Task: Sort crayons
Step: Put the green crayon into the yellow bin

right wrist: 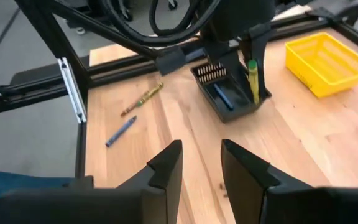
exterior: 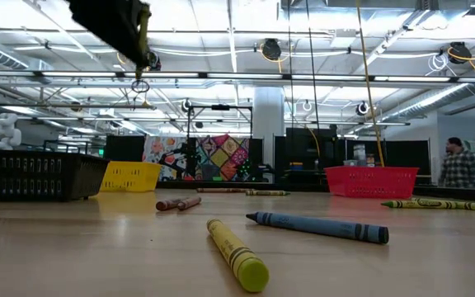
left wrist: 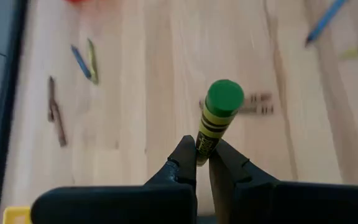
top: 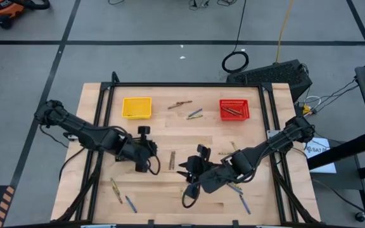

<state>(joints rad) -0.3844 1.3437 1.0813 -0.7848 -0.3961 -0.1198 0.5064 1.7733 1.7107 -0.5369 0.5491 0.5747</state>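
The left gripper [left wrist: 202,163] hangs over the middle of the table [top: 170,136], left of centre, its two fingers pinched tight on a yellow crayon [left wrist: 216,121] with a green end that stands up out of them. In the right wrist view that same crayon sits above a black basket [right wrist: 229,93] with a blue stick lying inside. The right gripper [right wrist: 201,163] hovers near the table's centre, its fingers parted with a clear gap and nothing between them. The yellow basket [top: 137,107] and the red basket [top: 234,109] stand along the far edge, some sticks already in the red one. Loose crayons [top: 194,114] lie between those two baskets, and more lie near the front edge.
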